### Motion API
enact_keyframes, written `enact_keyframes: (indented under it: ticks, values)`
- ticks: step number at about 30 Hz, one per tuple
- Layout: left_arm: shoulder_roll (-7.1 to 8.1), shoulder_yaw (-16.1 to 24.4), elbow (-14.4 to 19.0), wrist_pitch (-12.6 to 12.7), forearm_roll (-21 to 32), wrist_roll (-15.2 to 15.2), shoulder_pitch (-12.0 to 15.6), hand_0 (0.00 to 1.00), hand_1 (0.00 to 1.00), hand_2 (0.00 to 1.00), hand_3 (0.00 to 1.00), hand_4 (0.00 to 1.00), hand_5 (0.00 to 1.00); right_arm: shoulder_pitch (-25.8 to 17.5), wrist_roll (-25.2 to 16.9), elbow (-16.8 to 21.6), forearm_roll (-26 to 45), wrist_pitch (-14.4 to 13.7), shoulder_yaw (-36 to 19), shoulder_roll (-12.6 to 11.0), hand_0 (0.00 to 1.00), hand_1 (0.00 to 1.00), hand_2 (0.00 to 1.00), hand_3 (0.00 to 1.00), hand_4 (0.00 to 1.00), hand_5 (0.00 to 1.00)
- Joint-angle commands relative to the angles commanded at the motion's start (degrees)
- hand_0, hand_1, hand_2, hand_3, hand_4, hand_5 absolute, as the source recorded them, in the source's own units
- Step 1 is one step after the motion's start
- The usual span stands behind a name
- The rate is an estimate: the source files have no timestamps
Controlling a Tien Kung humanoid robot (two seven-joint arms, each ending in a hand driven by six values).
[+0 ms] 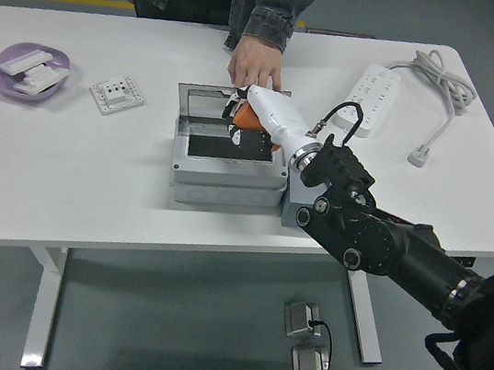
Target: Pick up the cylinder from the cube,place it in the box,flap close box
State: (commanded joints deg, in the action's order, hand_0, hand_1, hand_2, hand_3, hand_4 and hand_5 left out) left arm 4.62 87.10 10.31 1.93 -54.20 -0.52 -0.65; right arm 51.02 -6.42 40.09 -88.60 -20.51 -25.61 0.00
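A grey box (220,176) stands open at the table's middle, its lid (206,100) tilted up at the back. My right hand (243,119), white with black fingers, reaches over the box's inside and is shut on an orange cylinder (254,120). The cylinder is held just above the dark inside of the box. A grey cube (293,203) stands against the box's right side, partly hidden by my right arm. A person's hand (255,63) rests on the lid's top edge, near its right corner. My left arm is out of view.
A purple dish (3,74) with white parts lies at the far left. A white socket plate (116,95) lies to the right of it. A white power strip (368,96) with its cable (440,88) lies at the back right. The person stands at the far edge.
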Motion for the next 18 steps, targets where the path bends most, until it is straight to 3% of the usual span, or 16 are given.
enact_keyframes:
  ticks: [4, 5, 10, 11, 16, 17, 18]
  values:
    - [-0.05, 0.1, 0.0, 0.0, -0.1, 0.0, -0.1, 0.635, 0.683, 0.684, 0.776, 0.681, 0.844, -0.1, 0.1, 0.0, -0.6, 0.6, -0.2, 0.0, 0.198, 0.311, 0.453, 0.319, 0.002, 0.002]
    - [-0.07, 0.1, 0.0, 0.0, -0.1, 0.0, -0.1, 0.635, 0.683, 0.684, 0.776, 0.68, 0.844, -0.1, 0.1, 0.0, -0.8, 0.7, -0.2, 0.0, 0.359, 0.475, 0.572, 0.604, 0.002, 0.002]
    - [-0.1, 0.1, 0.0, 0.0, -0.1, 0.0, -0.1, 0.635, 0.683, 0.684, 0.776, 0.68, 0.844, -0.2, 0.1, 0.1, -1.4, 0.8, -0.6, 0.0, 0.359, 0.475, 0.572, 0.604, 0.002, 0.002]
    - [-0.09, 0.1, 0.0, 0.0, -0.2, 0.0, -0.1, 0.635, 0.683, 0.683, 0.776, 0.679, 0.844, -0.1, 0.1, 0.1, -1.5, 0.8, -0.7, 0.0, 0.491, 0.63, 0.738, 0.895, 0.539, 0.052]
    - [-0.11, 0.2, 0.0, 0.0, -0.3, -0.1, -0.3, 0.635, 0.683, 0.683, 0.776, 0.679, 0.844, -0.1, -0.1, 0.1, -1.3, 0.2, -0.9, 0.0, 0.491, 0.63, 0.738, 0.895, 0.539, 0.052]
    - [-0.14, 0.2, 0.0, 0.0, -0.4, -0.1, -0.3, 0.634, 0.682, 0.682, 0.776, 0.679, 0.846, -0.1, -0.1, 0.1, -1.3, 0.1, -0.9, 0.0, 0.753, 0.742, 0.834, 0.998, 0.77, 0.132]
    - [-0.16, 0.2, 0.0, 0.0, -0.4, -0.1, -0.4, 0.634, 0.682, 0.682, 0.776, 0.679, 0.846, -0.2, -0.1, 0.1, -1.2, 0.0, -1.0, 0.0, 0.753, 0.742, 0.834, 0.998, 0.77, 0.132]
